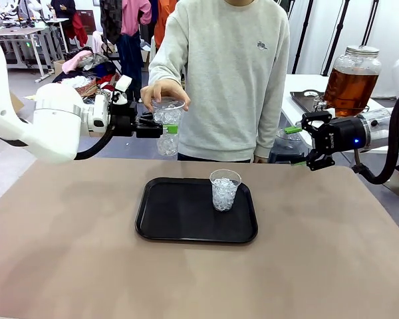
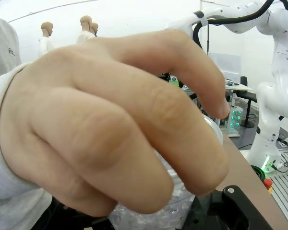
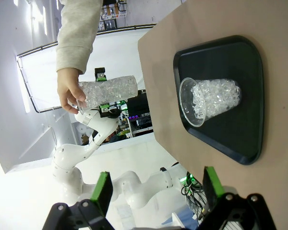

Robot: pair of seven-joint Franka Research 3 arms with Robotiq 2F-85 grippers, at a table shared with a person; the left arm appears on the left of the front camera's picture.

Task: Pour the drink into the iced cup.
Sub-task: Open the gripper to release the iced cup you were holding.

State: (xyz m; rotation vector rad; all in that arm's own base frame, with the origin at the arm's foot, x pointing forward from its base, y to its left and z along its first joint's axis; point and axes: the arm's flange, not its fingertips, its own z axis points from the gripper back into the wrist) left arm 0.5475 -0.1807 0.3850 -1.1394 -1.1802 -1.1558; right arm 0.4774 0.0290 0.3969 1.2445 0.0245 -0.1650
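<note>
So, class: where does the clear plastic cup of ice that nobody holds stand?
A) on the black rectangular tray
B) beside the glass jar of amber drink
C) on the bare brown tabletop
A: the clear plastic cup of ice stands upright on the black rectangular tray.

A glossy black rectangular plastic tray [image 1: 179,222] sits mid-frame on the plain tan-brown surface [image 1: 66,252]. The clear plastic iced cup [image 1: 225,189] on it glints white. Upper right, the amber-brown drink [image 1: 348,90] shows in a glass jar [image 1: 360,61]. The left end effector [image 1: 165,128] and right end effector [image 1: 296,146] are black with green pads.
</note>
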